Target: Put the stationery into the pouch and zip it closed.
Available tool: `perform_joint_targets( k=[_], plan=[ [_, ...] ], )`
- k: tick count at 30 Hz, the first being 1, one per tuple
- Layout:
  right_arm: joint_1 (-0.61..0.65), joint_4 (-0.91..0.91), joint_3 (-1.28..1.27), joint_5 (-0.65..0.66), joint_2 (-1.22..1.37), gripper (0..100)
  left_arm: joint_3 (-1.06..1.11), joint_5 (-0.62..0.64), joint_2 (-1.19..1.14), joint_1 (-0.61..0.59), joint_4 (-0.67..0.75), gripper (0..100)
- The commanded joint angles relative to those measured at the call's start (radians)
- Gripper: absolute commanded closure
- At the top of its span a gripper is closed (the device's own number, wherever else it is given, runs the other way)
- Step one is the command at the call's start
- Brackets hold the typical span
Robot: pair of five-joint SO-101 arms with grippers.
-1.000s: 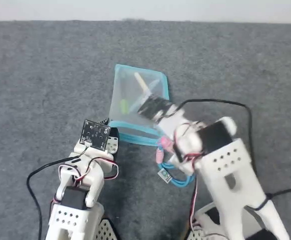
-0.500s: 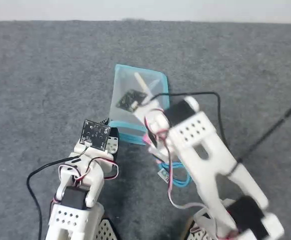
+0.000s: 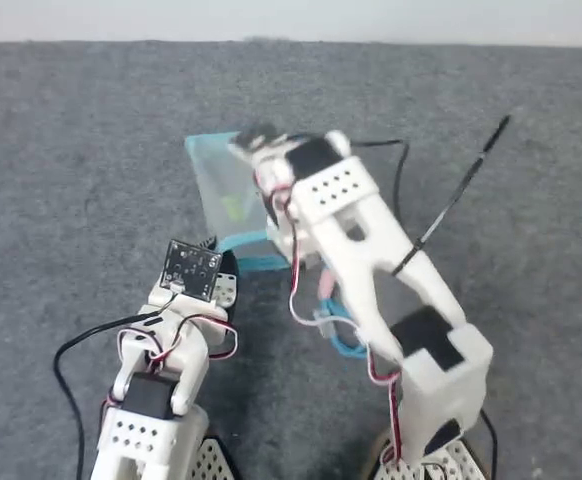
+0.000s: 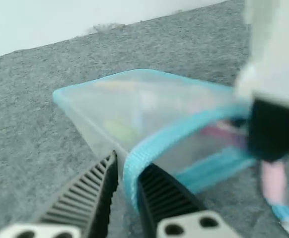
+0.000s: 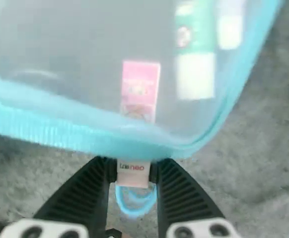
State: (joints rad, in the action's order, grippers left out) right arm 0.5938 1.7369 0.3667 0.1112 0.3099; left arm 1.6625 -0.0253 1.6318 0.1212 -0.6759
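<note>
R arm (image 3: 356, 230) stretched over pouch (image 3: 221, 185), L end effector (image 4: 128, 163) gripping.

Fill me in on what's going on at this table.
Two robot arms are working on a clear, blue-trimmed pouch on the grey table. The left pincer is clamped on the blue strip at the pouch's near edge. The right arm stretches across the pouch, and the right pincer grips a small pink-and-white piece of stationery at the pouch's edge. Pink and green stationery shows inside.
</note>
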Motion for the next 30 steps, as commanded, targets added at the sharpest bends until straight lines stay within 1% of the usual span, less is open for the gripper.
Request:
perform_joint_targets(
  k=[1,3,6,8,10,14,17,20,23,26,28,30],
  plan=[
    [-0.01,0.059,0.241,-0.018,0.028,98.7,-0.016,0.009,0.015,0.069,0.038,99],
    [-0.008,0.056,0.267,-0.018,0.036,95.5,-0.016,0.008,0.015,0.066,0.038,99],
    [0.018,0.053,0.267,-0.015,0.036,84.4,-0.016,0.006,0.015,0.063,0.038,99],
    [0.036,0.053,0.267,0.015,0.036,77.9,-0.015,-0.011,0.015,0.063,0.038,99],
    [0.053,0.053,0.267,0.041,0.036,74.7,-0.015,-0.017,0.015,0.063,0.038,99],
    [0.054,0.053,0.269,0.049,0.036,74.5,-0.015,-0.018,0.015,0.063,0.038,99],
    [0.018,0.058,0.267,0.054,0.028,74.5,-0.015,-0.018,0.017,0.06,0.038,99],
    [-0.041,0.058,0.262,0.091,-0.025,74.7,-0.021,-0.014,0.017,0.009,0.041,99],
    [-0.073,0.058,0.233,0.121,-0.125,78.9,-0.022,-0.012,0.017,-0.021,0.043,99],
    [-0.085,0.027,0.083,0.124,-0.268,79.7,-0.031,-0.012,0.017,-0.026,0.043,99],
    [-0.093,-0.053,-0.081,0.126,-0.381,77.9,-0.038,-0.011,0.017,-0.028,0.041,99],
    [-0.102,-0.176,-0.279,0.129,-0.51,76.6,-0.039,-0.011,0.017,-0.028,0.041,99]
  ],
)
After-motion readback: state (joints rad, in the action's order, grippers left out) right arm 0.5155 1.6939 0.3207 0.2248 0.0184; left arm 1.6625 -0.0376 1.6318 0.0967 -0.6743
